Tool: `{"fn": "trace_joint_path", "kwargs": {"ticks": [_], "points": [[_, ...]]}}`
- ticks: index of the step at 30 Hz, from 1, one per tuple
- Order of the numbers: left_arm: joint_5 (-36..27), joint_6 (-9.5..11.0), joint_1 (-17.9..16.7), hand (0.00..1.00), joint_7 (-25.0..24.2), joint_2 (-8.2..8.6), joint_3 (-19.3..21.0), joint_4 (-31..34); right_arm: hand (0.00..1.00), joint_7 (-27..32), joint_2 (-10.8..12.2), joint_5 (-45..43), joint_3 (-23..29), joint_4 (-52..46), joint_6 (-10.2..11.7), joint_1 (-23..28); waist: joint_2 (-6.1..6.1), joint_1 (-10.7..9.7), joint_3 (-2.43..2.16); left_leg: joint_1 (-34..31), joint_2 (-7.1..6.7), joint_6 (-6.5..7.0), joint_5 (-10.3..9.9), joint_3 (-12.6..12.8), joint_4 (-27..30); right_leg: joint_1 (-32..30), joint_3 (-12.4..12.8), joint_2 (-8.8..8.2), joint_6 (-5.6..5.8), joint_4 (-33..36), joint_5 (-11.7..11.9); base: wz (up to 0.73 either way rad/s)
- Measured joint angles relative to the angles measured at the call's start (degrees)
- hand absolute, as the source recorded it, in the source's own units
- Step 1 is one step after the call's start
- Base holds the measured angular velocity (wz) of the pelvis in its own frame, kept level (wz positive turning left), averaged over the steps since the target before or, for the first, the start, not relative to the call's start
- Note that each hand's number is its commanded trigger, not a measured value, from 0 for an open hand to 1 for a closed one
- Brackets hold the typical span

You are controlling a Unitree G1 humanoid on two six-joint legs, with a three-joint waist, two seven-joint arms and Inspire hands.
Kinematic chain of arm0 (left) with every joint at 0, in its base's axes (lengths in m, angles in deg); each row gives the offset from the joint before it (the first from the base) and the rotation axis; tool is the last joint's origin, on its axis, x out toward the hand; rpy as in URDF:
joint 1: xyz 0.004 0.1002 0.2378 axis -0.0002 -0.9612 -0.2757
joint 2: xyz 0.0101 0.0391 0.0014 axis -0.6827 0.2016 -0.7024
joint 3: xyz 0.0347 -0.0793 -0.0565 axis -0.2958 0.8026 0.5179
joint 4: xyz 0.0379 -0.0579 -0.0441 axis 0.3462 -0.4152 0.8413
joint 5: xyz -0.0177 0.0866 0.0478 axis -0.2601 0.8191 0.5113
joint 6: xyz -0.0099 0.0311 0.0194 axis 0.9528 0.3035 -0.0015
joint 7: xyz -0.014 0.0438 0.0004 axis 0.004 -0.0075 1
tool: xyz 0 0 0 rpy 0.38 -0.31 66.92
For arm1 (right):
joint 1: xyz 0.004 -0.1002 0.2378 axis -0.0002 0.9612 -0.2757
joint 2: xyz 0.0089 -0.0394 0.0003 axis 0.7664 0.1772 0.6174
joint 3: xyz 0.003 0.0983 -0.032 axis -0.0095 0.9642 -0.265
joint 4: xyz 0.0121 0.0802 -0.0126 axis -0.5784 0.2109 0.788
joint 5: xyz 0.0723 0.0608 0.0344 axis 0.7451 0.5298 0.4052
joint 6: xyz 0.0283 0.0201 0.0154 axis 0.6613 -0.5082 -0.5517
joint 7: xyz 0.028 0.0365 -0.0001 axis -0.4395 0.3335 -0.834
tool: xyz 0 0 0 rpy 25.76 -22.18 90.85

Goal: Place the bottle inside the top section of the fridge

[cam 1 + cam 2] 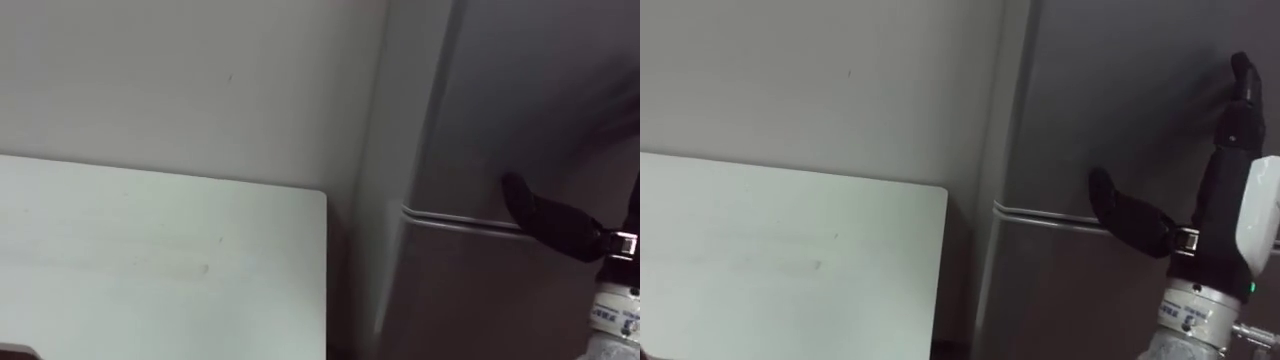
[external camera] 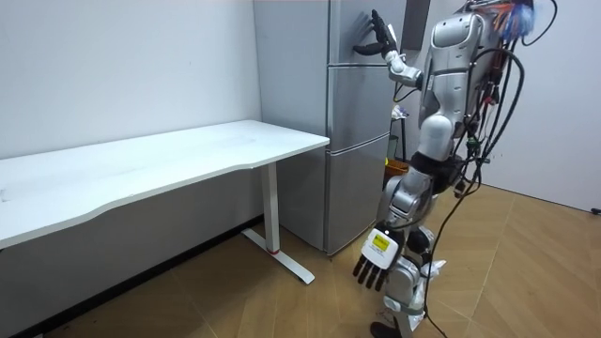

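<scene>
Right hand (image 1: 1218, 215) spread against upper fridge door (image 1: 1110, 80), thumb at seam (image 1: 1040, 215); left hand (image 2: 371, 269) hangs slack.

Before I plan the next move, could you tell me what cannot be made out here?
Inside of the upper fridge: hidden behind its shut door.
Right hand: largely cut off by the left eye view's right edge.
Table: near side cut off by the eye views' lower edge.

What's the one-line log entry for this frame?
stance: facing tall grey metal fridge | right hand: open, on shut upper door | left hand: open, hanging at side
</scene>
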Motion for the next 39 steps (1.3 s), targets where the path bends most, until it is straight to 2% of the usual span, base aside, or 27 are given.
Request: {"fn": "trace_joint_path", "kwargs": {"ticks": [3, 10, 12, 14, 17, 21, 24, 28, 33, 35, 39], "points": [[0.06, -0.69, -0.15, 0.00, -0.70, 0.09, -0.62, 0.07, 0.00, 0.07, -0.11, -0.03, -0.19, 1.74, -0.81, -1.13, -0.02, 0.26, 0.00, -0.33, 0.06, -0.06, 0.04, -0.15, 0.70, 0.01, 0.02, -0.17, 0.07, 0.02, 0.17, 0.02], [-0.02, -0.87, -0.65, 0.00, -1.14, 0.07, -0.50, 1.52, 0.00, 0.14, -1.14, 1.09, 0.07, 2.61, -0.69, -1.30, 0.03, 0.41, -0.30, -1.28, -0.10, -0.06, 0.38, -1.09, 1.22, -0.19, -0.59, -0.18, 0.04, -0.06, 0.53, 0.07], [-0.10, -0.78, -0.85, 0.00, -1.11, 0.07, -0.46, 2.40, 0.00, 0.15, -1.14, 1.86, 0.09, 2.06, -0.36, -1.29, 0.19, -0.01, -0.62, -1.92, -0.10, -0.04, 0.38, -1.30, 1.49, -0.59, -1.18, -0.38, -0.11, -0.08, 0.69, 0.05], [-0.23, -0.55, -0.92, 0.00, -1.11, 0.08, -0.46, 2.76, 0.00, -0.40, -1.13, 4.31, 0.08, 0.00, 0.04, -0.92, 1.00, -0.36, -1.12, -2.21, -0.09, -0.02, 0.40, -1.33, 1.67, -0.61, -1.45, -0.32, -0.71, -0.10, 1.32, 0.00], [-0.47, 0.79, -1.93, 0.00, -0.98, -0.01, 0.07, 2.72, 0.00, -1.36, -1.17, 5.98, 1.20, -0.89, 1.50, 0.35, 1.76, -1.99, -1.33, -1.80, -0.15, 0.12, 0.30, -2.69, 2.01, 0.84, -1.65, -0.30, -0.47, -0.87, 1.25, 0.22], [-0.50, 1.89, -2.70, 0.00, 0.19, 0.58, 2.07, 3.42, 0.00, -2.19, -1.15, 8.65, 3.94, -1.16, 2.27, 2.80, 1.75, -2.08, -1.27, -1.41, -0.15, 0.13, 0.10, -2.64, 1.89, 1.08, -1.51, -0.19, -0.21, -1.15, 0.88, 0.04], [-0.53, 1.95, -3.09, 0.00, 0.28, 0.71, 2.39, 3.39, 0.00, -2.01, -1.17, 12.84, 7.00, -1.06, 2.24, 4.95, 1.72, -2.22, -0.97, -1.03, -0.10, 0.14, 0.08, -2.64, 1.50, 1.02, -1.68, -0.17, -0.23, -1.00, 0.80, 0.00], [-0.38, 2.46, -3.44, 0.00, 0.41, 0.72, 3.69, 3.55, 0.00, -1.97, -1.19, 17.38, 12.08, 1.28, 2.25, 8.21, 1.69, -3.74, -0.93, -1.05, -0.11, 0.14, 0.10, -2.64, 0.94, 1.15, -1.77, -0.23, -0.21, -0.99, 0.67, 0.03], [-0.51, 3.99, -4.35, 0.00, 1.48, 0.77, 5.19, 4.39, 0.00, 0.22, -1.21, 21.32, 16.69, 4.01, 2.25, 10.92, 1.57, -5.76, -0.58, -1.05, -0.22, 0.10, 0.06, -2.39, 0.31, 0.87, -1.46, -0.07, -0.14, -1.03, 0.26, -0.02], [-0.51, 4.73, -4.39, 0.00, 2.23, 0.82, 5.21, 4.45, 0.00, 1.72, -1.22, 23.83, 17.79, 5.78, 2.25, 11.77, 1.50, -6.70, -0.65, -1.03, -0.15, 0.05, 0.07, -2.16, -0.06, 0.56, -1.45, 0.07, -0.22, -0.98, 0.15, -0.05], [-0.76, 5.66, -4.60, 0.00, 2.28, 0.82, 5.24, 4.52, 0.00, 3.44, -1.27, 30.60, 19.92, 6.14, 2.32, 14.18, 1.59, -7.28, -0.82, -0.98, -0.07, -0.04, 0.11, -1.75, -0.25, 0.24, -1.19, 0.19, -0.32, -1.00, 0.04, -0.06]]}}
